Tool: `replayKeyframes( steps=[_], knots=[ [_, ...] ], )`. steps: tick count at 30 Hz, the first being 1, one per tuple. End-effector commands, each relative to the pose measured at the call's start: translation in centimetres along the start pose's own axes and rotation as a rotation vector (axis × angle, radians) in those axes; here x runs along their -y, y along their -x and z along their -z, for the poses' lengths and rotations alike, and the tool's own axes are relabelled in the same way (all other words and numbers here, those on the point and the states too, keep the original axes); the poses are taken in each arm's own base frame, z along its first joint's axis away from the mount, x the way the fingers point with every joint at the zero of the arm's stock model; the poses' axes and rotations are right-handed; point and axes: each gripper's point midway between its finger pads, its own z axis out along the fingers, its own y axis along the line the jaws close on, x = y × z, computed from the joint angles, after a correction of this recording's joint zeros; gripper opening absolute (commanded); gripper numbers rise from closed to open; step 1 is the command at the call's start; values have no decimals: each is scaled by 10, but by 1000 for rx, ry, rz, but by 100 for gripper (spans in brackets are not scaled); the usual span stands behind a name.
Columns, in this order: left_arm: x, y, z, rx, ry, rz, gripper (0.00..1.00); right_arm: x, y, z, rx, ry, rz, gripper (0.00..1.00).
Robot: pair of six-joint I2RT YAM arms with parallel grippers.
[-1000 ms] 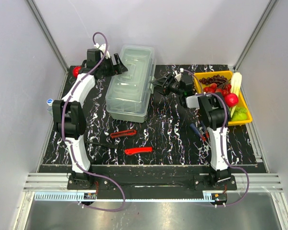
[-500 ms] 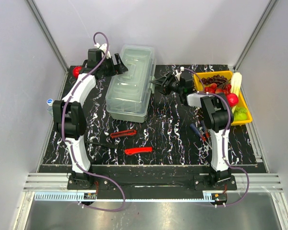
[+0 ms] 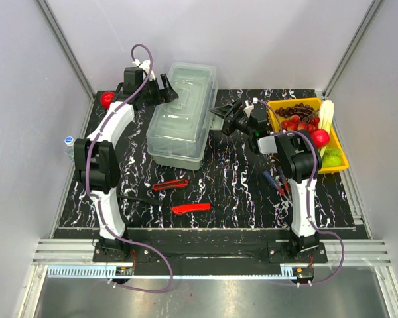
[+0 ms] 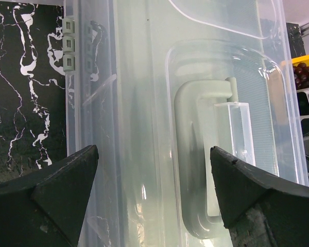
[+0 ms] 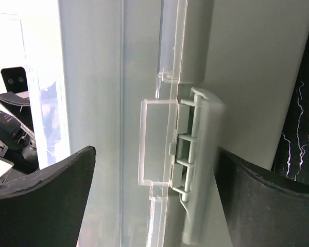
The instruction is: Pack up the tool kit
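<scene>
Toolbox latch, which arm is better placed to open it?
Right. The right tool, open, faces the latch on the toolbox side; the left tool sits at the opposite, hinged side.

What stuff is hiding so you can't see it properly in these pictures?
- Inside the toolbox: top and left wrist views; its shut, cloudy lid blurs whatever is in it.
- Blue-handled tool: top view; the right arm covers part of it.
- Latch: right wrist view; too close up to tell whether it is snapped shut.
- Small blue-topped thing: top view; too small to name, beside the left arm.
</scene>
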Motion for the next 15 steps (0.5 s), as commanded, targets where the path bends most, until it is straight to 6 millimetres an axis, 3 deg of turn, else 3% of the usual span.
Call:
replayKeyframes(
  steps=[1,8,15],
  knots=[
    [16,-91,-6,-282,-19,39,91,-36,-12,0,-19,76,54,99],
    [5,-85,-4,-260,29,48,91,-3,-5,18,33,-105,56,99],
    [0,-65,8,-215,48,43,93,-10,14,49,102,-180,104,99]
  ],
)
